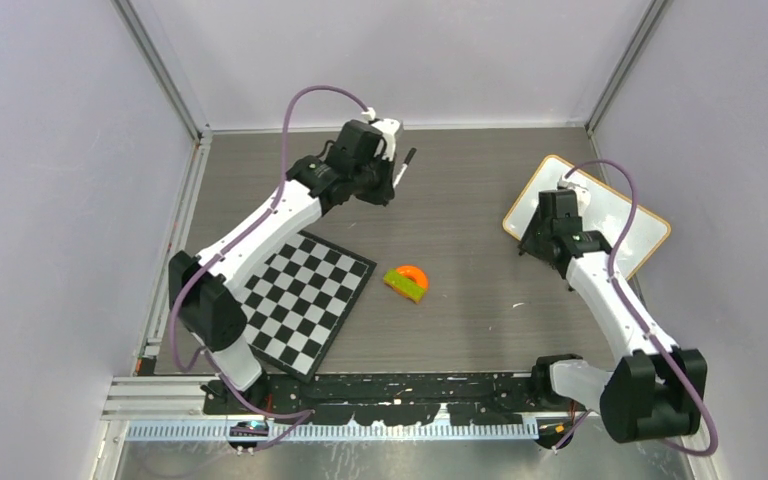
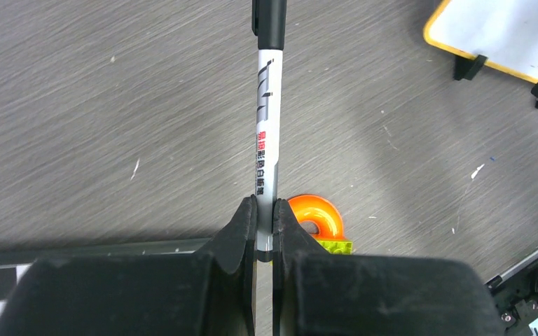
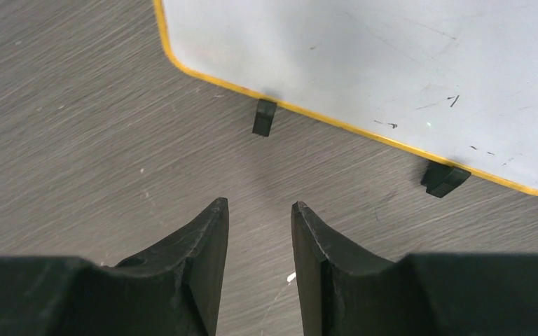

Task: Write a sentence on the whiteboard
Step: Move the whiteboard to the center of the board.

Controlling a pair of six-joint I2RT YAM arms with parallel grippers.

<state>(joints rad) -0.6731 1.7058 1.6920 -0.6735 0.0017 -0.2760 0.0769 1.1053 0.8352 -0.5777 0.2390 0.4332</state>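
Observation:
The whiteboard [image 1: 638, 228] lies flat at the right of the table, partly under my right arm. In the right wrist view the whiteboard [image 3: 364, 49] has a yellowish frame and two black feet [image 3: 264, 117]. No sentence shows on it, only a few small dark specks. My right gripper [image 3: 259, 205] is open and empty, just short of the footed edge; in the top view the right gripper [image 1: 543, 240] is at the board's near-left corner. My left gripper [image 2: 266, 206] is shut on a capped white marker [image 2: 267, 126], held at the far middle of the table [image 1: 396, 170].
A black-and-white chequered board [image 1: 305, 300] lies at the near left. An orange and green toy block [image 1: 407, 282] sits mid-table and also shows below the left gripper [image 2: 316, 217]. Walls close in the table at left, right and back.

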